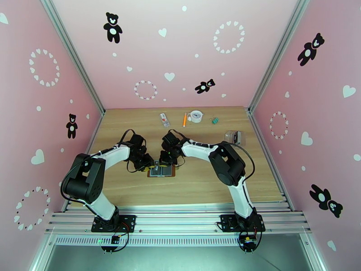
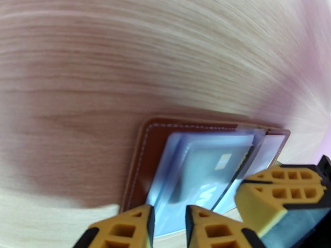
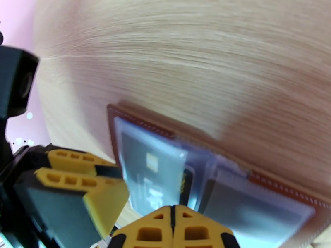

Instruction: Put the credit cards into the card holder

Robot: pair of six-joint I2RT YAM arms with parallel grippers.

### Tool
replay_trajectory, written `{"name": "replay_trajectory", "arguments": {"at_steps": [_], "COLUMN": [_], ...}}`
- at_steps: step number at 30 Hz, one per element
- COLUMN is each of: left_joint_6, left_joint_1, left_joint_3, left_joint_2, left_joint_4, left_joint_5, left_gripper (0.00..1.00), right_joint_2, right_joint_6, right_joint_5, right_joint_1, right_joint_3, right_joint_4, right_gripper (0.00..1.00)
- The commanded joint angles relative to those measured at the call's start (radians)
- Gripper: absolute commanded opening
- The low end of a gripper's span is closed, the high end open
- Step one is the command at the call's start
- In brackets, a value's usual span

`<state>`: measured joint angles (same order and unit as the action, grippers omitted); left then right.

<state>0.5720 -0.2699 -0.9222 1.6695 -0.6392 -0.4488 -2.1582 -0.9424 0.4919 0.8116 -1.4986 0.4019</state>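
Note:
The brown card holder (image 1: 161,171) lies open on the table between both arms, its grey-blue pockets facing up. A grey credit card (image 2: 207,170) with a chip sits inside a clear pocket (image 3: 149,170). My left gripper (image 2: 169,222) is at the holder's near edge, fingers slightly apart, with the pocket's edge lying in the gap. My right gripper (image 3: 173,211) is shut and empty. A dark credit card with gold marks lies in the pocket beside the grey card. In the top view the left gripper (image 1: 148,165) and right gripper (image 1: 169,160) flank the holder closely.
Along the back of the table lie a white-and-red packet (image 1: 164,119), an orange pen (image 1: 184,119), a white round item (image 1: 196,116) and a small green piece (image 1: 215,119). A see-through pouch (image 1: 233,137) rests at the right.

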Motion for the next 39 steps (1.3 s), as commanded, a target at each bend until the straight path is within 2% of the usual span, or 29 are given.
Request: {"name": "replay_trajectory", "arguments": {"at_steps": [1,9,28,32,34,36,39], "left_joint_6": [-0.006,0.002,0.026,0.032,0.039,0.043,0.046], "left_joint_1": [0.002,0.003,0.003,0.002,-0.001,-0.014,-0.046], "left_joint_3": [-0.007,-0.021,-0.030,-0.036,-0.039,-0.049,-0.084], "left_joint_2": [0.009,-0.019,-0.010,-0.032,-0.030,-0.023,-0.004], "left_joint_4": [-0.001,0.004,0.081,0.117,0.139,0.155,0.164], "left_joint_5": [-0.002,0.008,-0.131,-0.199,-0.231,-0.248,-0.260], "left_gripper": [0.29,0.37,0.32,0.32,0.32,0.32,0.33], "right_joint_2": [-0.049,-0.048,-0.027,0.021,0.066,0.122,0.210], "right_joint_6": [-0.009,0.009,0.017,0.011,0.002,0.001,-0.002], "right_joint_5": [0.000,-0.029,-0.029,-0.039,-0.061,-0.098,-0.181], "right_joint_1": [0.008,0.007,-0.004,-0.012,-0.024,-0.040,-0.078], "right_joint_3": [-0.025,-0.014,-0.002,-0.009,-0.005,0.001,0.036], "right_joint_4": [0.040,0.083,0.073,0.070,0.077,0.109,0.192], "right_gripper": [0.00,0.00,0.00,0.00,0.11,0.27,0.35]}}
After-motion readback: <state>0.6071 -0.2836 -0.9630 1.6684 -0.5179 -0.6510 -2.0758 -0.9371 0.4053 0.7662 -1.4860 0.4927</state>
